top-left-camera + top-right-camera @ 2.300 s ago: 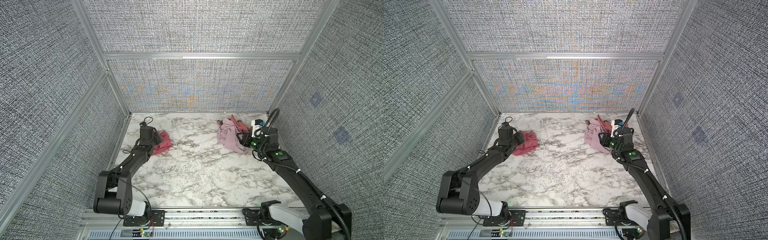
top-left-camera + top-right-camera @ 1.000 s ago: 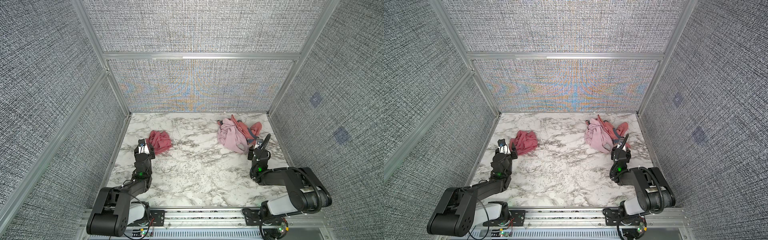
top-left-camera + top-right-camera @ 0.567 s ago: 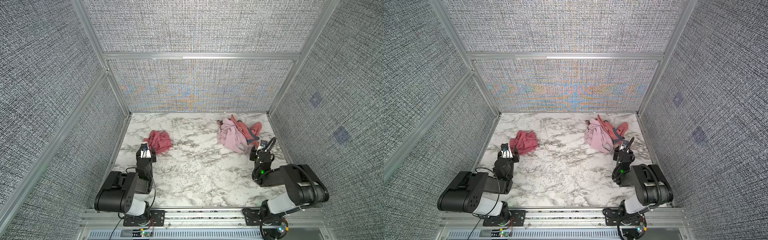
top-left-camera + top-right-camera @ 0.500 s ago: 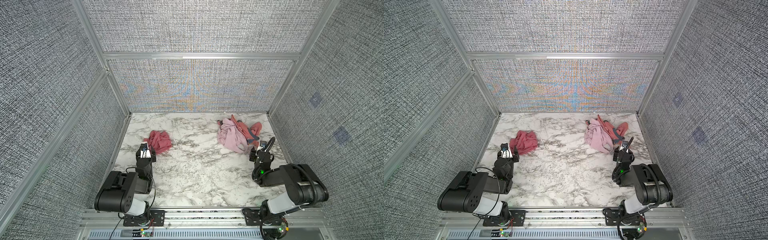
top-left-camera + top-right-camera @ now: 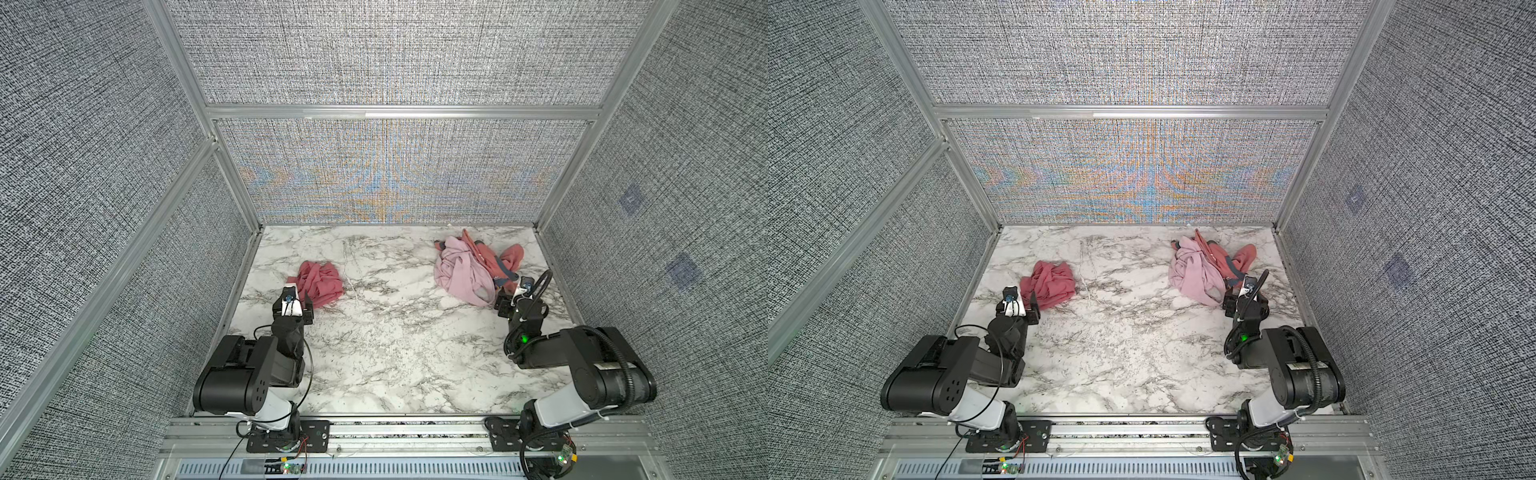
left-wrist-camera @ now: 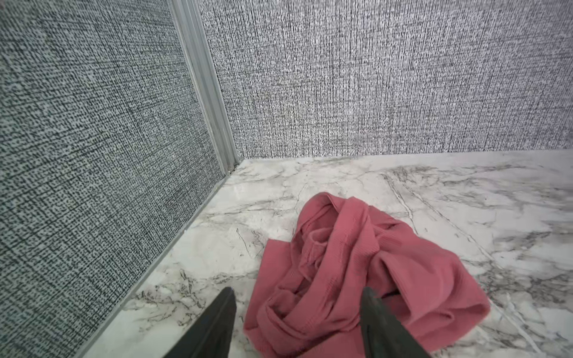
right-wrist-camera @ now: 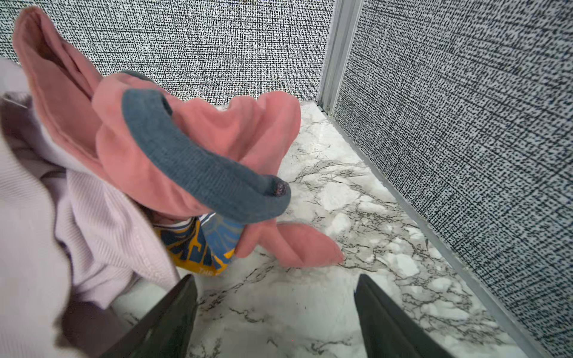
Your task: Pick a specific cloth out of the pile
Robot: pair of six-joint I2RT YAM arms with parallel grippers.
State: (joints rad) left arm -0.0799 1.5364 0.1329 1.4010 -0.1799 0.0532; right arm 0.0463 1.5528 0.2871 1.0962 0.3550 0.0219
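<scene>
Seemingly the picking is done: the cloth [image 5: 318, 282] lies alone on the left of the desk [image 5: 395, 353], well apart from the pile [image 5: 465, 274] (pale pink and blue-edged pieces) at the back right. Left jaws and right jaws stand spread, gripping nothing.

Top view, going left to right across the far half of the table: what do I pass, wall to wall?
left wall → red cloth → pile of clothes → right wall
</scene>
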